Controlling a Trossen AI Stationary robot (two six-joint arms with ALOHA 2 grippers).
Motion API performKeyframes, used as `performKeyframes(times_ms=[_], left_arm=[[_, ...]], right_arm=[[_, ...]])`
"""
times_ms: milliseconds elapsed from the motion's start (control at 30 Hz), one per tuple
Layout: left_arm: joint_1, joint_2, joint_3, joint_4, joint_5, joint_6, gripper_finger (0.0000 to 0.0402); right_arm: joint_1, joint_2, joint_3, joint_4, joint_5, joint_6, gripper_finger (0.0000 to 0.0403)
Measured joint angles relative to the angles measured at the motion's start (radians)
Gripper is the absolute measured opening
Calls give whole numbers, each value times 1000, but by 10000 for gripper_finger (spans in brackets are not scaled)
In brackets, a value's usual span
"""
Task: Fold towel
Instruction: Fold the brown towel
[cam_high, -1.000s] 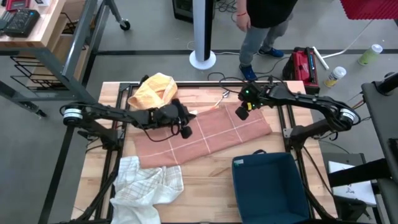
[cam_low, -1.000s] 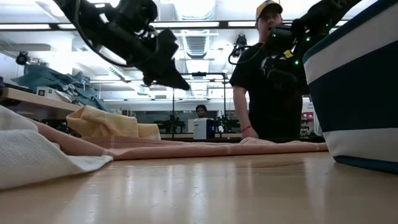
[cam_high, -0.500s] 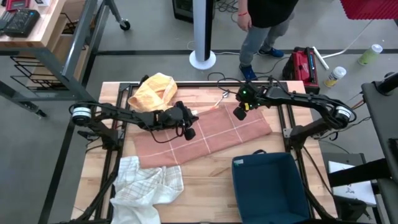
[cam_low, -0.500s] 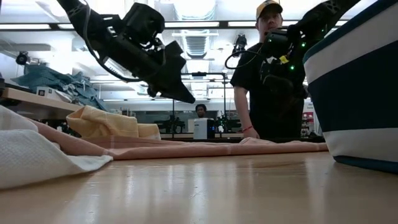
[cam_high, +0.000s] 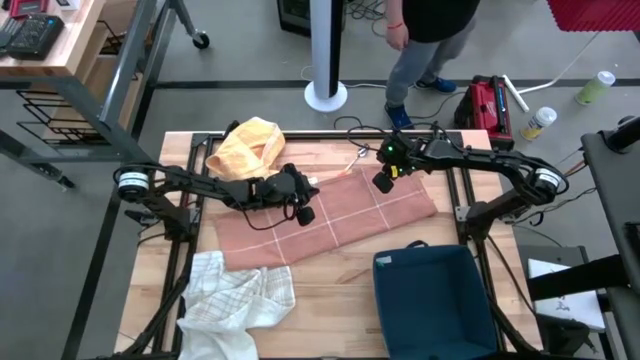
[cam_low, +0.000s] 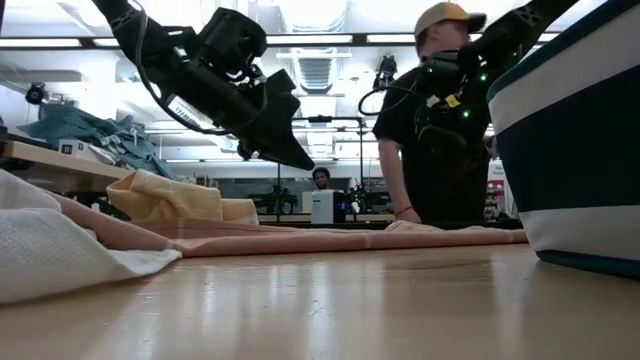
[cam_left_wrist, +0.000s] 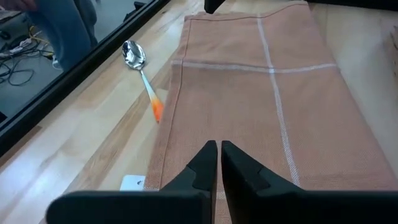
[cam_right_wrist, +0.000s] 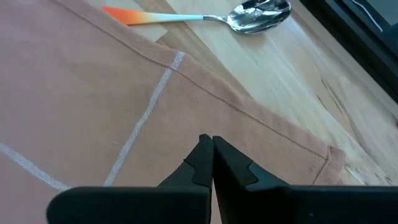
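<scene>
Hovering over pink towel (cam_high: 325, 222), lying flat mid-frame in high view. Left gripper (cam_high: 303, 212) nearly still over towel's upper-left part, jaws nearly together, holding nothing. Right gripper (cam_high: 381, 183) edged left above upper-right edge near spoon (cam_left_wrist: 142, 73), jaws together, empty. Already folded in half lengthwise; likely lining up on corners.
</scene>
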Motion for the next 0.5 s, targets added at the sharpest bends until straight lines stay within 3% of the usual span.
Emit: performKeyframes(times_ms=[500], left_arm=[[0, 0, 0, 8, 0, 0, 1]], right_arm=[[0, 0, 0, 4, 0, -4, 0]])
